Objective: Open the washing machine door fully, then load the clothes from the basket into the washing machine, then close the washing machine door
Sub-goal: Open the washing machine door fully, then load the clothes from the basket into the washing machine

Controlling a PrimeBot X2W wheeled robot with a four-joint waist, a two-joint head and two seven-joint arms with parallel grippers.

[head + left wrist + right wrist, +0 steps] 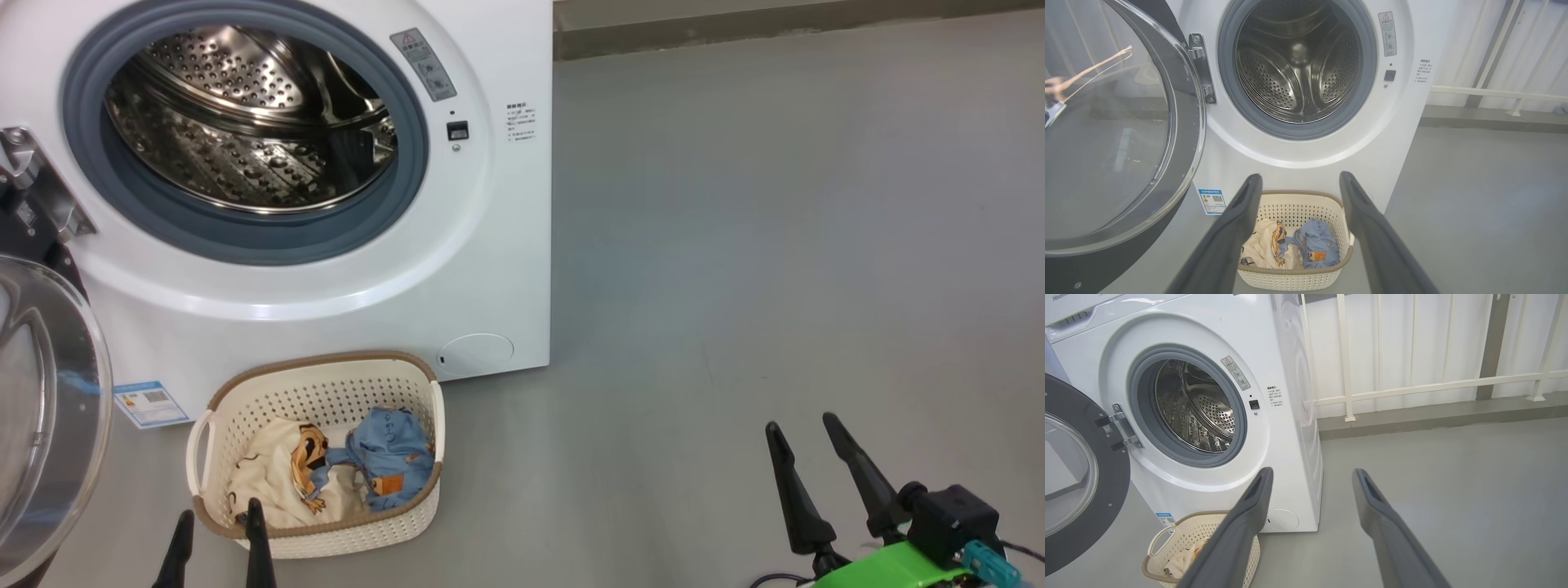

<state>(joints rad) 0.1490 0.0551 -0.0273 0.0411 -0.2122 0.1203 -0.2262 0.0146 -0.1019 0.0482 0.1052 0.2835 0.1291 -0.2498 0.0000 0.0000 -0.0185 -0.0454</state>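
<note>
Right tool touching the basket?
Apart. Head view: a wide stretch of bare floor lies between the right tool and the basket.

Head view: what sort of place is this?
Likely a laundry corner, perhaps a balcony: washing machine on bare grey floor, basket of clothes before it, white railing behind.

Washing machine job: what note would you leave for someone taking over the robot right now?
Left gripper open, empty, by the basket's near rim.
Right gripper open, empty, above the floor, right of the machine.
Door swung wide open; drum empty.
Both clothes in the basket before the machine.
Done: door opened. Left: load clothes, close door.
</note>
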